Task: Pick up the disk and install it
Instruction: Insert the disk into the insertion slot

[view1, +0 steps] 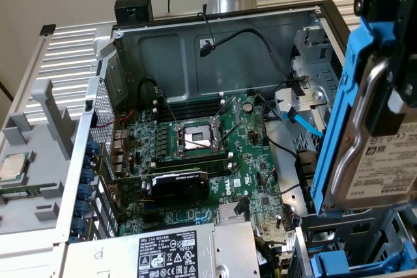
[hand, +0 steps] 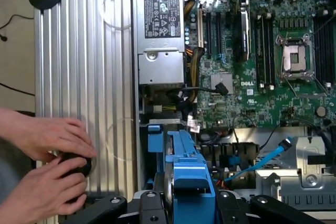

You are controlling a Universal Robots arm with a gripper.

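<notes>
**Status.** The disk (view1: 374, 161) is off the desk, standing on edge in its blue carrier at about 3 o'clock in the exterior view, above the open computer case (view1: 215, 37). In the wrist view the gripper (hand: 186, 205) straddles it. The fingers (hand: 152, 208) are clamped on the disk, one on each flat side. It is not seated in any bay.

**Risks, as judged.**
- The drive cage (view1: 355, 222) lies at roughly 6 o'clock from the disk. A tilted or offset descent could catch the carrier on the cage's metal edge and jam it or twist it in the grip.
- A blue cable (view1: 305, 125) and black cables (view1: 287, 154) run at about 9 o'clock from the disk, close to the cage. Either could be pinched or dragged.
- The grip looks to sit high on the disk's smooth metal faces, so a knock could make it slip and fall onto the motherboard (view1: 215, 161).
- A person's hand (hand: 50, 140) and a second hand (hand: 44, 192) rest on the ribbed panel (hand: 89, 51) beside the case, near the gripper. A sideways swing of the arm could strike them.

**Not verifiable.**
- The disk's far edge is cut off in the exterior view, and its connector end cannot be made out.
- The cage's opening is largely screened by the disk itself.
- The hands hold a dark object (hand: 77, 165) that cannot be identified.
</notes>
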